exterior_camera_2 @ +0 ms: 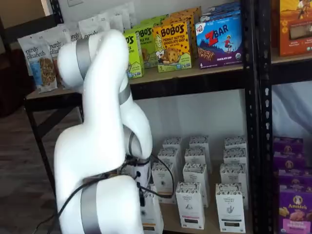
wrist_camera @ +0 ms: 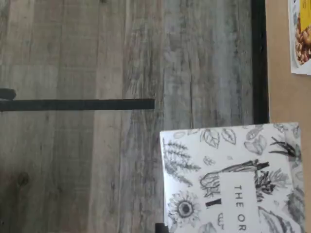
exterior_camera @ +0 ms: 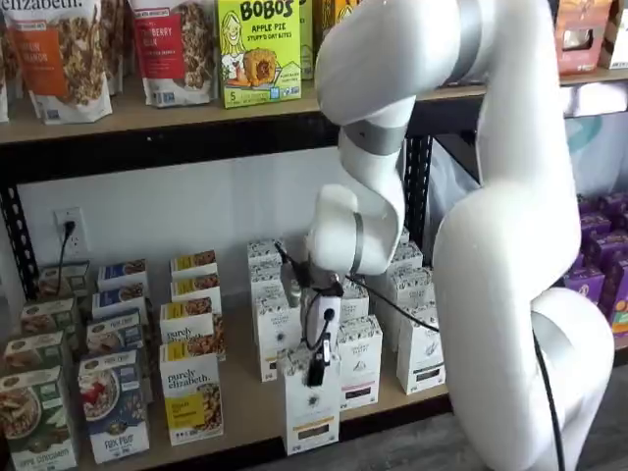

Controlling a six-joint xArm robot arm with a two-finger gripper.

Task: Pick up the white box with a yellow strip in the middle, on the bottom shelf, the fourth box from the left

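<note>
The white box (exterior_camera: 312, 417) hangs in my gripper just past the front edge of the bottom shelf (exterior_camera: 245, 417), with a tan-yellow strip low on its front. My gripper (exterior_camera: 318, 371) hangs right at its top; its white body is above and one black finger shows against the box's upper front. No gap between fingers shows, but they hold the box. The wrist view shows a leaf-and-flower printed box top (wrist_camera: 233, 179) close below the camera, beside the shelf board (wrist_camera: 286, 97). In a shelf view the arm hides most of the box (exterior_camera_2: 152, 214) and the gripper.
Alike white cartons with black strips (exterior_camera: 359, 365) (exterior_camera: 420, 351) stand just right of and behind the box. Purely elizabeth boxes (exterior_camera: 192, 394) stand to its left. The higher board holds Bobo's boxes (exterior_camera: 257, 49). Purple boxes (exterior_camera: 601, 285) sit far right. The wrist view shows grey plank floor (wrist_camera: 97, 155).
</note>
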